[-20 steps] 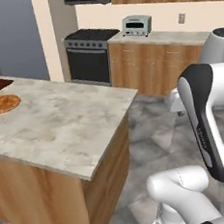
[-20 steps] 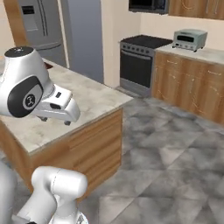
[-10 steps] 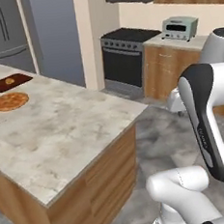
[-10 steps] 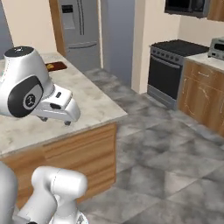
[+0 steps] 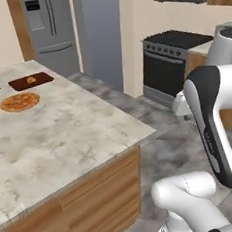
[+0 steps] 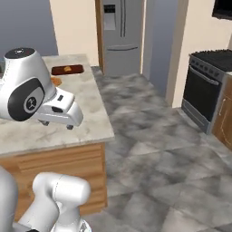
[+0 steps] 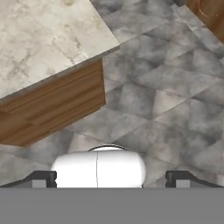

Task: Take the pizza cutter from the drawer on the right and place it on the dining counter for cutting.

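The dining counter (image 5: 65, 138) has a beige-grey marbled top and a wood-panelled base. It fills the left of the left base view. Its near corner shows in the hand view as the counter (image 7: 43, 35). My gripper (image 7: 111, 179) is open, with its tips wide apart and nothing between them. In the right base view the gripper (image 6: 56, 125) hangs on the white hand in front of the counter (image 6: 93, 122). The pizza cutter and the drawer are out of view.
A pizza (image 5: 20, 102) and a dark board (image 5: 32, 81) lie on the far part of the counter top. A black stove (image 5: 171, 65) and a steel fridge (image 5: 49, 29) stand along the back wall. Grey tiled floor (image 6: 154, 149) lies between counter and stove.
The whole picture has shifted, so the base has turned: stove and counter slide right and the fridge comes into view. The arm keeps its pose and the gripper stays open.
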Motion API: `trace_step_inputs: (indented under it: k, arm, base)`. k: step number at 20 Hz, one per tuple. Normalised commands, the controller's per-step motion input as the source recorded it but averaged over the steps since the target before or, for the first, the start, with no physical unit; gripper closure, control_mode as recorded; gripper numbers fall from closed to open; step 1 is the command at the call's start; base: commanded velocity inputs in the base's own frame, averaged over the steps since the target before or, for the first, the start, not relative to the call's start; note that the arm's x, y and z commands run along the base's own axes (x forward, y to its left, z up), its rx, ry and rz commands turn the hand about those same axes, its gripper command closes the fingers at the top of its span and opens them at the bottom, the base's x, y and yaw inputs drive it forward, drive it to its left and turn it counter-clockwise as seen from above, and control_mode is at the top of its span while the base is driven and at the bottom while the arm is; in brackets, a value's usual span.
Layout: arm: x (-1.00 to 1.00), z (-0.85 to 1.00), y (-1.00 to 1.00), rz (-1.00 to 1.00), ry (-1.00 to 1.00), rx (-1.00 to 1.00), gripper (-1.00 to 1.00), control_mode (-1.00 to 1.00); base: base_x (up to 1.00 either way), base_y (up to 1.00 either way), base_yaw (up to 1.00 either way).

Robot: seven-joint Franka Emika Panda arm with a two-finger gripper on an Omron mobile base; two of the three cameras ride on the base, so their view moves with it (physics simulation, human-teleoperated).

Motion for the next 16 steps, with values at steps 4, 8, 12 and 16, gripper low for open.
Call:
trace_step_inputs:
  k: [4,8,12,16]
  arm:
    - [0.0,0.0,0.0,0.0,0.0,0.0,-1.0,1.0]
    - [0.0,0.0,0.0,0.0,0.0,0.0,-1.0,1.0]
    - [0.0,0.0,0.0,0.0,0.0,0.0,-1.0,1.0]
    - [0.0,0.0,0.0,0.0,0.0,0.0,-1.0,1.0]
  base:
    - [0.29,-1.0,0.48]
    - [0.22,-1.0,0.5]
    - [0.25,-0.9,0.49]
    - [0.38,-0.58,0.4]
